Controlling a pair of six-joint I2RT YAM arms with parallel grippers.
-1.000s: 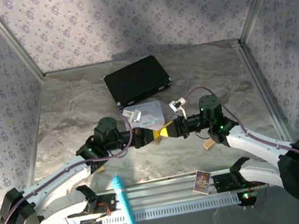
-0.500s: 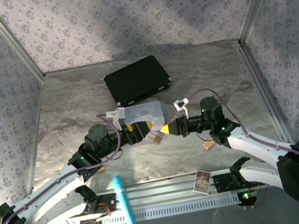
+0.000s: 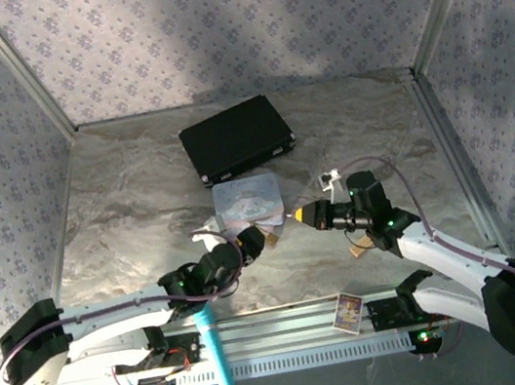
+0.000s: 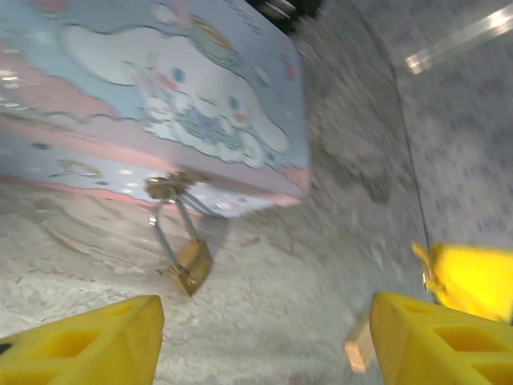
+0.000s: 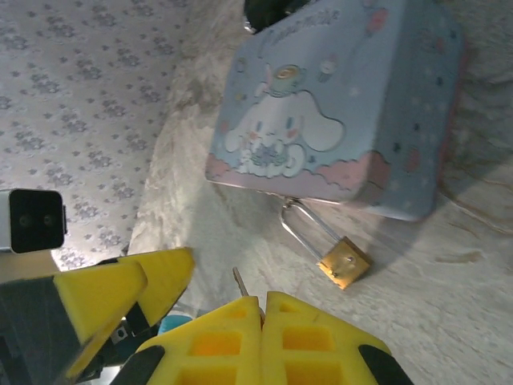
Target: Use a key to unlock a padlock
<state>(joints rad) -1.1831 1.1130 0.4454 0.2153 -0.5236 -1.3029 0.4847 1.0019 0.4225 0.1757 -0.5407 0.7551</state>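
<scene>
Floral-papered walls box in a grey marbled tabletop (image 3: 121, 205). Near its middle I see the pastel tin (image 3: 247, 198), with a black case (image 3: 236, 138) behind it toward the far edge.

The padlock (image 4: 191, 267) sits at the tin's near side. Its thin shackle (image 4: 162, 237) is hooked through the tin's latch (image 4: 168, 186), and the brass body rests tilted on the tabletop just off the tin's wall.

On my left wrist feed the left tool (image 4: 266, 325) is spread wide, with its yellow fingers (image 4: 80, 345) at the two bottom corners of the picture. The padlock lies ahead of the gap, apart from both fingers.

My right wrist feed shows the right tool (image 5: 260, 303) pressed together on the key (image 5: 239, 281). The key's thin silvery tip pokes out past the fingertips and stands clear of the padlock.

From overhead, the two tools face each other across the padlock, one coming in from the tabletop's left side and the other from its right.

A small tan block (image 3: 359, 249) lies on the tabletop close beside the right arm, toward the near edge. On the rail (image 3: 288, 314) along the near edge I can make out a teal pen (image 3: 213, 353) and a small picture card (image 3: 348, 310).
</scene>
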